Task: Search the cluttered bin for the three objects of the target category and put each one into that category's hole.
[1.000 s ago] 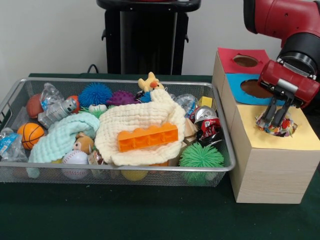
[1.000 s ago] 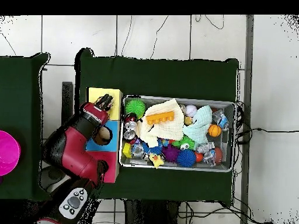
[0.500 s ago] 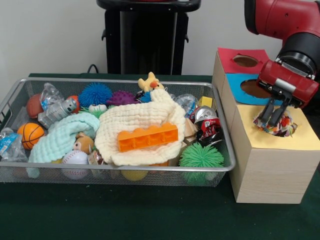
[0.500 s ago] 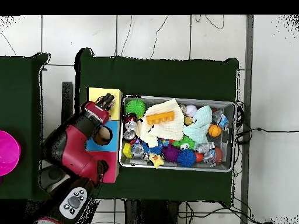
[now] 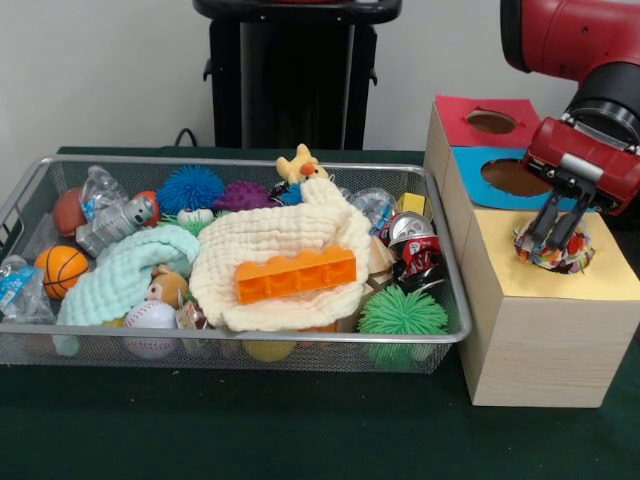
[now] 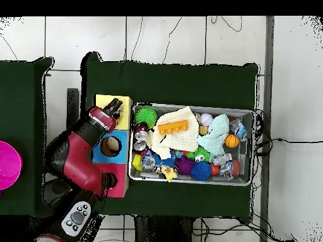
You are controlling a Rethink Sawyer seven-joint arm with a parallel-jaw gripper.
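Three spiky balls [image 5: 402, 314], two cloths [image 5: 285, 255], one orange brick [image 5: 296, 274], one three-holed box [image 5: 530, 300].

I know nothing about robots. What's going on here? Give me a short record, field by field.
Gripper: red and black gripper over the yellow hole, fingers down around the wad
Held item: crumpled multicoloured wrapper wad at the hole's mouth
Sorting box: wooden box with red, blue and yellow tops, one hole each
Bin: wire mesh bin crowded with toys, cans and cloths
On top: orange toy brick lying on a cream cloth
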